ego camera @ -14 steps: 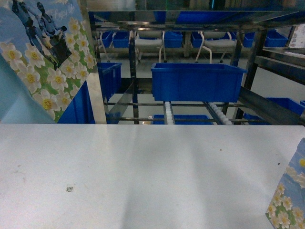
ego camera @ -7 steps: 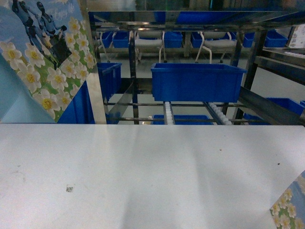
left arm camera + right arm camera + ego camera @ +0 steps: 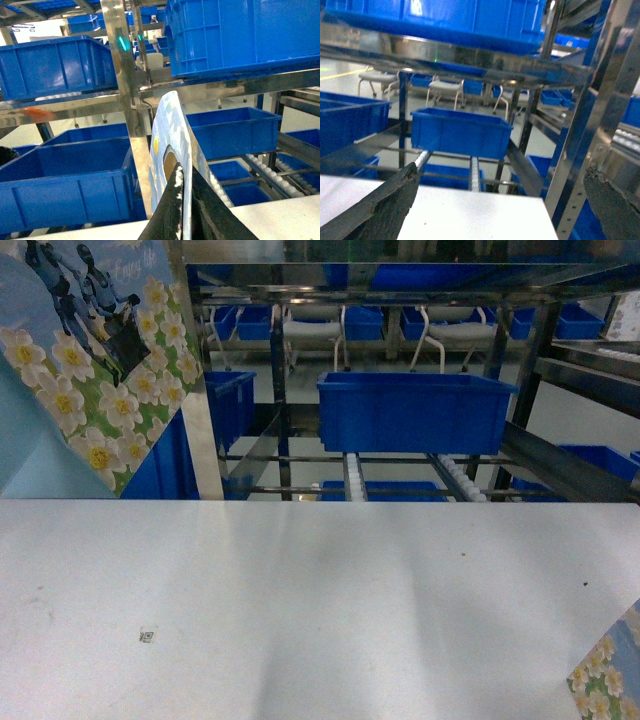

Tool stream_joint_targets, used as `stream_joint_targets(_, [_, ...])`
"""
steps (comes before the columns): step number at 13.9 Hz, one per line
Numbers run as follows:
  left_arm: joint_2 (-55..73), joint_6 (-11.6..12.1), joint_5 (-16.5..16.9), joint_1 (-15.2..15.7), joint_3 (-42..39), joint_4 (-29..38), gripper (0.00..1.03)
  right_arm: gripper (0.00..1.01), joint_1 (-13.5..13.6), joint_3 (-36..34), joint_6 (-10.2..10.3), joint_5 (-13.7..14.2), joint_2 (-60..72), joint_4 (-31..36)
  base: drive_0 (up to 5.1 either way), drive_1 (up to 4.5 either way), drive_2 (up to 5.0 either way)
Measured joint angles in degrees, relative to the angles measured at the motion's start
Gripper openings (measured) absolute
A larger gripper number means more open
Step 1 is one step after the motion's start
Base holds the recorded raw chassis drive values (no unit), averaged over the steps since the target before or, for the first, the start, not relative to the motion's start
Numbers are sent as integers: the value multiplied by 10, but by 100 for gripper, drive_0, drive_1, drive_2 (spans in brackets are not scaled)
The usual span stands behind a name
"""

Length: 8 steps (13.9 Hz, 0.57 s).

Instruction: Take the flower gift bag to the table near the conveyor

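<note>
The flower gift bag [image 3: 90,370], pale blue with white daisies and cartoon figures, hangs tilted at the upper left, above the far left edge of the white table [image 3: 320,610]. In the left wrist view my left gripper [image 3: 184,171] is shut on the bag's thin top edge [image 3: 172,125], beside its handle hole. My right gripper [image 3: 501,172] stands wide open over the table's far right corner [image 3: 470,215], with nothing between its fingers. The conveyor [image 3: 355,480], a steel rack with white roller tracks, runs just behind the table. Neither gripper shows in the head view.
A blue bin [image 3: 415,410] sits on the conveyor tracks behind the table's middle. More blue bins [image 3: 65,175] fill the rack shelves. A steel post [image 3: 600,115] stands close on the right. A second flowered bag corner [image 3: 610,670] shows at the bottom right.
The flowered bag corner at the bottom right has sunk lower and further out of the head view. The bag at the upper left has barely moved.
</note>
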Motion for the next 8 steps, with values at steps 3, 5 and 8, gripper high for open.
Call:
stream_joint_targets(3, [0,0,0,0,0,0,2,98,11,-9,-11,30,-71,-53,0,0,0])
stream_joint_targets(5, [0,0,0,0,0,0,2,98,23,-21,-22,51,-179,-149,0,0,0])
stream_joint_targets(8, [0,0,0,0,0,0,2,98,54,-26,-29,70,-382,-338,0,0,0])
